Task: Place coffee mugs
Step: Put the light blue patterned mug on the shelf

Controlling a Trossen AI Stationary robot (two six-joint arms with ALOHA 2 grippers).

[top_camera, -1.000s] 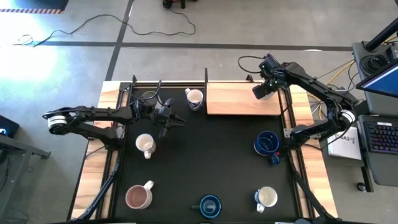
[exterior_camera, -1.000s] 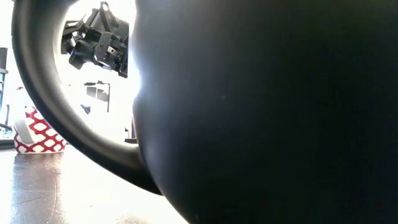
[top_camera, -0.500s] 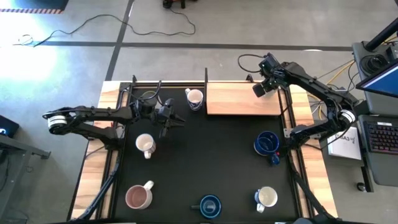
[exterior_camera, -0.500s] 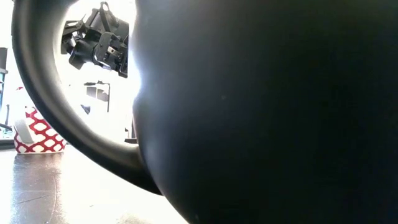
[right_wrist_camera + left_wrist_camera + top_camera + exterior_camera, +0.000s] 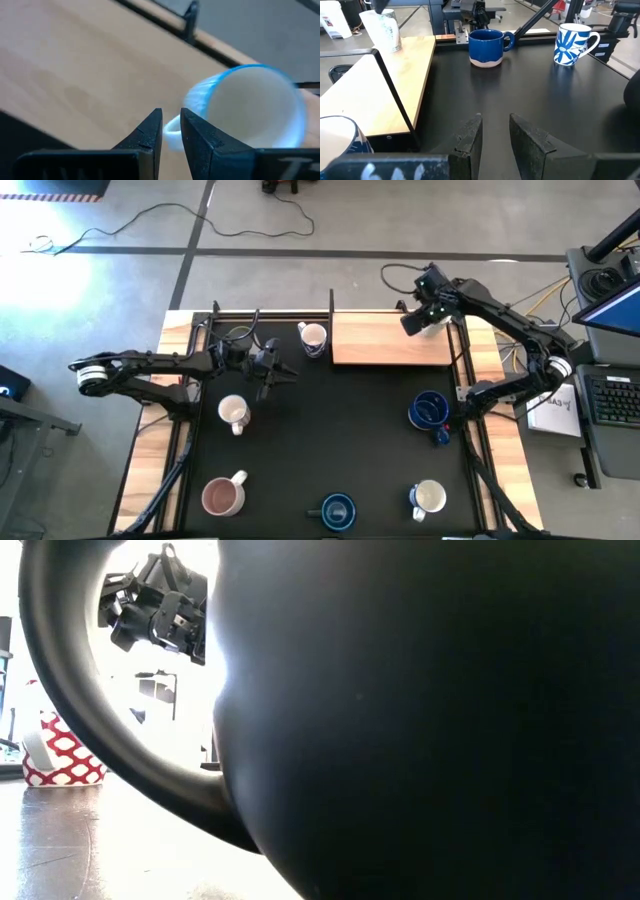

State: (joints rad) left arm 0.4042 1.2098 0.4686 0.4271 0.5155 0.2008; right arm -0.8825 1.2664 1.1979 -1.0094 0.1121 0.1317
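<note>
Surface: black mat point(image 5: 330, 435) fills the lower centre of the high view, with a light wooden board point(image 5: 390, 340) at its upper right and grey floor beyond.
My right gripper point(image 5: 412, 321): at the upper right of the high view, over the board's far right corner. My fingers point(image 5: 145, 132) stand with a narrow gap between them, just before the white handle of a blue-rimmed mug point(image 5: 252, 110). Whether they grip that handle I cannot tell.
My left gripper point(image 5: 275, 375): at the upper left of the mat, hanging over bare mat. My fingers point(image 5: 470, 137) are partly apart and hold nothing.
White mug by the board point(image 5: 313, 337): upper centre, just beside the board's left end.
White mug on the left point(image 5: 234, 414): left of centre, near my left gripper.
Pink mug point(image 5: 222, 496): lower left of the mat.
Small dark blue mug point(image 5: 338, 511): bottom centre edge.
Large dark blue mug point(image 5: 430, 412): right side of the mat.
White mug with blue pattern point(image 5: 428, 498): lower right.
Low view: almost wholly blocked by a dark round mug body point(image 5: 430, 720) and its handle.
</note>
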